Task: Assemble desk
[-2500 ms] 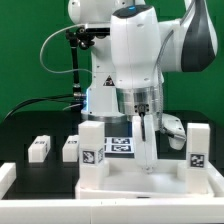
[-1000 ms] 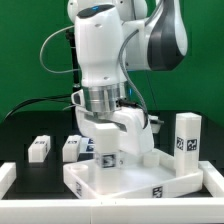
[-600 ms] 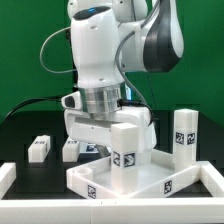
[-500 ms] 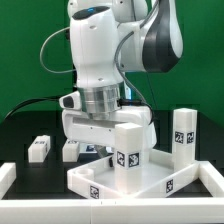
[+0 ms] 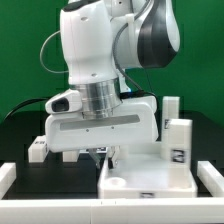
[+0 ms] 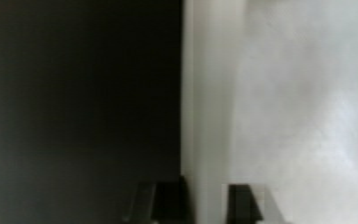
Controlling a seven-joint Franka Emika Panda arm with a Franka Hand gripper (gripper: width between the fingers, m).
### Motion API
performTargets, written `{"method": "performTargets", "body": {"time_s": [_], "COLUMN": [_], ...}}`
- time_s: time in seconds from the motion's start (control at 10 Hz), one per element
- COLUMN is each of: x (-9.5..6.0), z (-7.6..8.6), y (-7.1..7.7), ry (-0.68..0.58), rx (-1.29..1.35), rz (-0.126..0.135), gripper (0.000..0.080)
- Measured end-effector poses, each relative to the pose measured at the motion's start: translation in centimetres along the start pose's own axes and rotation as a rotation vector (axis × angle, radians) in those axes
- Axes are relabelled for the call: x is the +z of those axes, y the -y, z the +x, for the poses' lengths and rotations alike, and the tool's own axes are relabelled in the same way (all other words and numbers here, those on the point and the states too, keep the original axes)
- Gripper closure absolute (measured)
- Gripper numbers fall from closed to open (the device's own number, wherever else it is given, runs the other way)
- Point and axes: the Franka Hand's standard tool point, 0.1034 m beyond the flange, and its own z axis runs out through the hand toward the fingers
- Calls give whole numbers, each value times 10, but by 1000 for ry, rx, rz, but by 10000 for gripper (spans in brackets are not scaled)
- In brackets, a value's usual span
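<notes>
The desk's white panel (image 5: 150, 177) lies flat at the front of the exterior view, toward its right. Two tagged legs stand upright on it, one nearer (image 5: 178, 142) and one behind (image 5: 171, 107). My gripper (image 5: 103, 156) points down at the panel's left edge, with the wide hand above it. In the wrist view the panel (image 6: 282, 100) fills one half as a white surface against the dark table. The gripper (image 6: 206, 203) has its two dark fingertips set across the panel's edge, shut on it. A loose leg (image 5: 38, 149) lies on the table, partly hidden behind the hand.
A low white rim shows at the front corners of the exterior view, on its left (image 5: 8, 176) and on its right (image 5: 214, 176). The black table (image 5: 20, 125) runs back to a green backdrop. The arm's body hides the middle of the scene.
The panel has turned with my gripper, so the two upright legs have swung to the exterior view's right. My hand now faces the camera broadside and covers the loose legs more.
</notes>
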Motion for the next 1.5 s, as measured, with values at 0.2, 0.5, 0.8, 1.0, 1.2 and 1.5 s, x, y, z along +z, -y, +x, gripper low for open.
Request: {"method": "performTargets", "body": {"time_s": [0.2,0.5,0.8,1.0,1.2,1.5], "x": [1,-7,-24,-24,-24,-27], "z": [-1,15,45,46,45,72], "y": [-6,-11,-5,-8,-13,13], "ry": [11,-32,-61,-43,-22,-71], "rx": [-149,-472,-808,-938,-1043,-1346], "rz": [-17,-73,-106,-128,-146,-224], "gripper": [732,732,732,732,732,732]}}
